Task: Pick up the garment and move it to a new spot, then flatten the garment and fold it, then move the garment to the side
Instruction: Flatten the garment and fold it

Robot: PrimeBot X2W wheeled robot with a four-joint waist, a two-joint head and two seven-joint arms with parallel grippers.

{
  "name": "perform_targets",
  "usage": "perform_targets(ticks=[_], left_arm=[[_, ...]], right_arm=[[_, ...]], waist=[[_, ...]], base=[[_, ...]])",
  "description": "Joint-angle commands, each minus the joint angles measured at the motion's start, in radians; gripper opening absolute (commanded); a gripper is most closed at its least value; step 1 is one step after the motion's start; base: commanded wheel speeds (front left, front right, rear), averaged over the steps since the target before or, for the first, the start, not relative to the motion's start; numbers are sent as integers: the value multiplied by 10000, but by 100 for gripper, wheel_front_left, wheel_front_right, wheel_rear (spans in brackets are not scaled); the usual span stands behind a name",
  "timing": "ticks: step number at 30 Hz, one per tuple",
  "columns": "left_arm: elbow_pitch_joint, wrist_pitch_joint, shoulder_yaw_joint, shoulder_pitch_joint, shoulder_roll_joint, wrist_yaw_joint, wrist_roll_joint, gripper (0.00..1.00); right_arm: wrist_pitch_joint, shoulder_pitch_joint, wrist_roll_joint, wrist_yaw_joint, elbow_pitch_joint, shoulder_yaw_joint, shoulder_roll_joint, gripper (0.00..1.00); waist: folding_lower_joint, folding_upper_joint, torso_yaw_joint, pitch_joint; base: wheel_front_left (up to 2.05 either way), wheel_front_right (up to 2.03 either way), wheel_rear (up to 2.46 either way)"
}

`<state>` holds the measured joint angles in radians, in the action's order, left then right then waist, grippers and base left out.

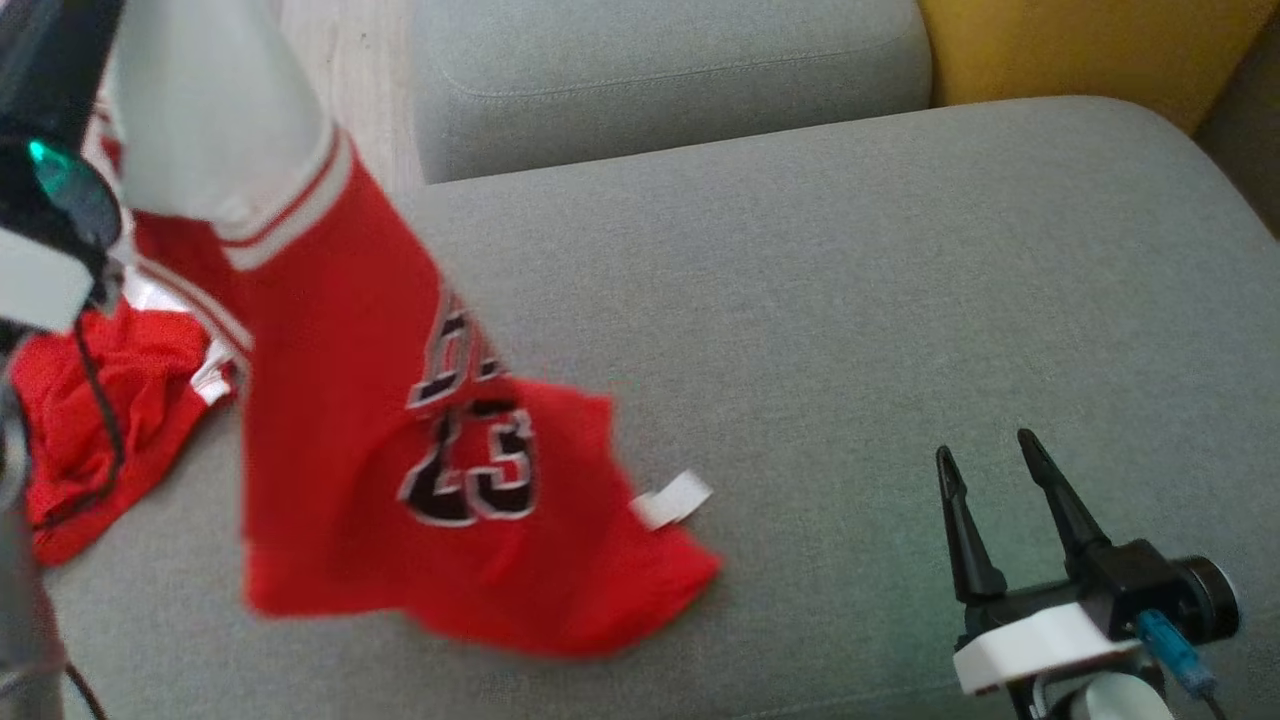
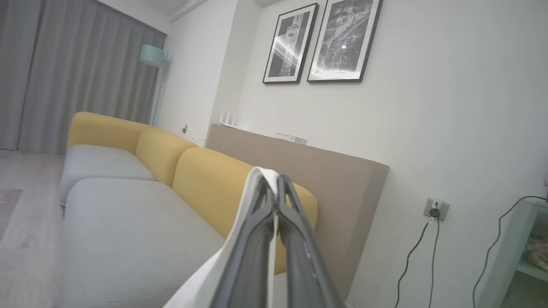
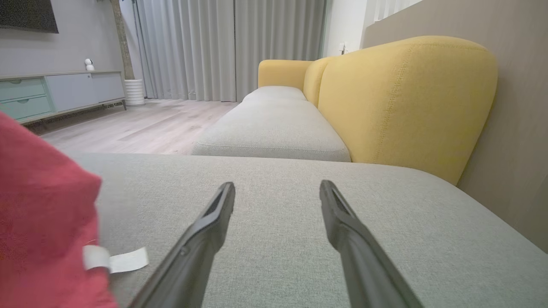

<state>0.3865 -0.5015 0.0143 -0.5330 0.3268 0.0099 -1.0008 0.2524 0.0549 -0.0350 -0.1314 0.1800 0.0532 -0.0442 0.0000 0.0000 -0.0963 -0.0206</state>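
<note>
Nearest the head camera hung the garment (image 1: 400, 430), a red jersey with white trim, raised at its upper end and blurred. The left hand (image 2: 277, 182) was clenched on a fold of its white cloth, with the fabric pinched between the pressed fingers, high above the sofa. This high grip let the jersey drape downward, so that only its lower hem lay on the grey sofa seat (image 1: 850, 300). The step in hand appeared to be carrying the garment to a new spot. A white label (image 1: 672, 498) stuck out at the hem's right side. A bunch of red cloth (image 1: 100, 420) lay on the seat at the left; whether it belonged to the same garment could not be told.

The right hand (image 1: 985, 445) was released and empty, fingers spread wide. It sat low over the seat, well apart from the jersey, probably ready to take a second corner.

The seat to the right of the hem lay bare up to the yellow backrest (image 1: 1080, 50). Toward the far left, the seat ended at a gap beside the next cushion (image 1: 660, 70) and the floor (image 1: 340, 60). Cloth spread near that edge could slide off.
</note>
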Motion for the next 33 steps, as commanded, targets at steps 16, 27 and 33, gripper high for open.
perform_targets(ticks=[16,27,33], left_arm=[[-2598,1100,-426,-3429,821,495,2773,0],[-3346,2426,-2016,-3170,-512,893,4089,0],[-2750,2591,-3951,-1186,-2107,1016,4014,0]], right_arm=[[94,-447,164,7,-250,406,-60,100],[94,-417,234,7,-223,379,-60,100],[94,-437,282,7,-243,452,-60,100]], waist=[[0,0,-67,76],[0,0,-410,145],[0,0,-592,308]], base=[[0,0,0],[0,0,0],[0,0,0]])
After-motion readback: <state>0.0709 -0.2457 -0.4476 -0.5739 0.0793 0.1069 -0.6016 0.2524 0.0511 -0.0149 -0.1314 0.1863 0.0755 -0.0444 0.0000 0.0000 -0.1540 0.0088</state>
